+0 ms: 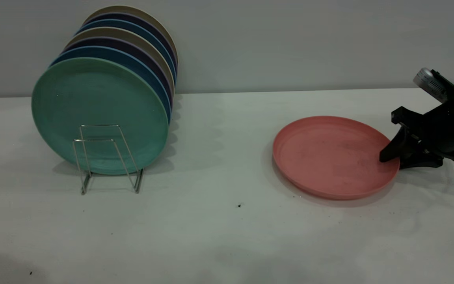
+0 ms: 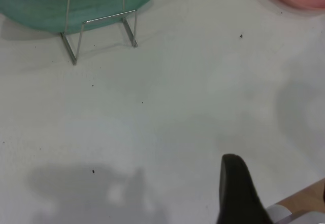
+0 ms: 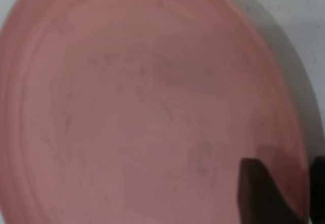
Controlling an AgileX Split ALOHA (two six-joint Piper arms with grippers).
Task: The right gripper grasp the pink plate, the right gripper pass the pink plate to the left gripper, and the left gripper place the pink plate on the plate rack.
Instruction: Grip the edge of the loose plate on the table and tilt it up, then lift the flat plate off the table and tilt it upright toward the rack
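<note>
The pink plate [image 1: 331, 156] lies flat on the white table at the right; it fills the right wrist view [image 3: 142, 107]. My right gripper [image 1: 390, 159] is low at the plate's right rim and open. One finger [image 3: 256, 193] is over the plate's inside and the other is outside the rim, so the jaws straddle the rim [image 3: 287, 188]. The plate rack [image 1: 105, 157] stands at the left and also shows in the left wrist view [image 2: 99, 23]. My left gripper [image 2: 282, 198] is out of the exterior view, above bare table, open and empty.
The rack holds several upright plates, with a mint-green plate [image 1: 99, 114] at the front and blue, purple and beige ones behind. Two empty wire loops stand in front of the green plate. White table [image 1: 219, 221] lies between rack and pink plate.
</note>
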